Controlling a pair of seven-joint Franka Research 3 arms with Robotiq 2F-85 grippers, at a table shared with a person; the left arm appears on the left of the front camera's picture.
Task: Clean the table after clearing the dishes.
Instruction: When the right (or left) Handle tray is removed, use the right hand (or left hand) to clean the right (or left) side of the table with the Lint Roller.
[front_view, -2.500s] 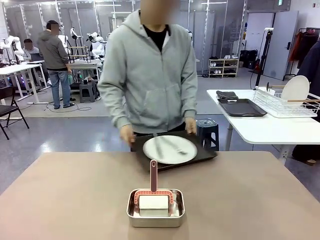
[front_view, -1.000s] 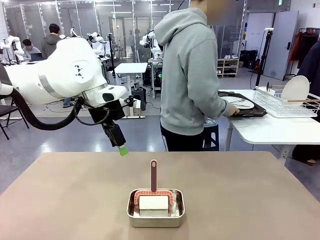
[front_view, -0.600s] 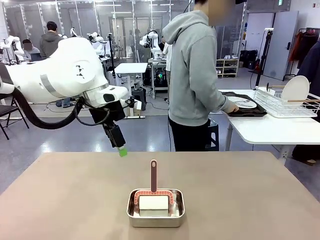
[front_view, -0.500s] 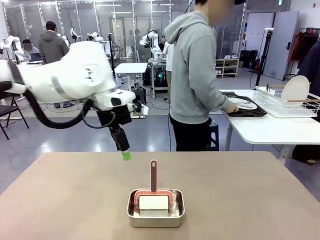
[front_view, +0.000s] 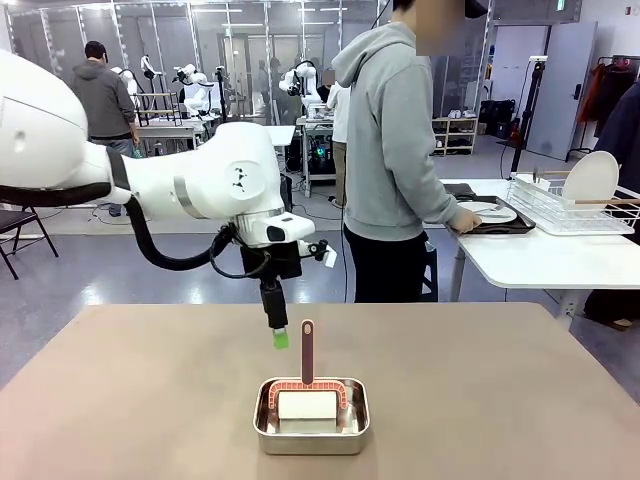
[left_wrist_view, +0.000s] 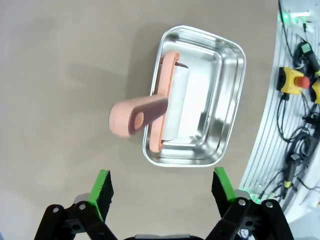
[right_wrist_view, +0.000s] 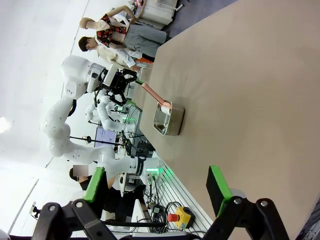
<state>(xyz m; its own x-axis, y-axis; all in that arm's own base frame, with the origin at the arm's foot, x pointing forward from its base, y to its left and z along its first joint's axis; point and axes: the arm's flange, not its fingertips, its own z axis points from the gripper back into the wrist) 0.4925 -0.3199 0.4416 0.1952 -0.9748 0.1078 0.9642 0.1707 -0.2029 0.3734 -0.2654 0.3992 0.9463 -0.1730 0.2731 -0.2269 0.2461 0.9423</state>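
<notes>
- Left gripper (front_view: 281, 338), front view: fingers point down, tips hanging well above the table (front_view: 520, 400), just beside the upright handle of a pink roller (front_view: 307, 352) standing in a steel pan (front_view: 310, 432).
- Front view, right: white plate (front_view: 488, 211) on a dark tray (front_view: 505, 224) on a white side table (front_view: 540, 262), a person's hand (front_view: 463, 218) at the tray.
- Left wrist view: jaws spread wide, empty, over the pan's near rim.
- Right wrist view: right gripper (right_wrist_view: 157, 179) spread, empty, above bare tabletop, well apart from the pan.

Grey floor (front_view: 60, 285), white side table (front_view: 540, 262) (glass partitions (front_view: 170, 35) behind)
</notes>
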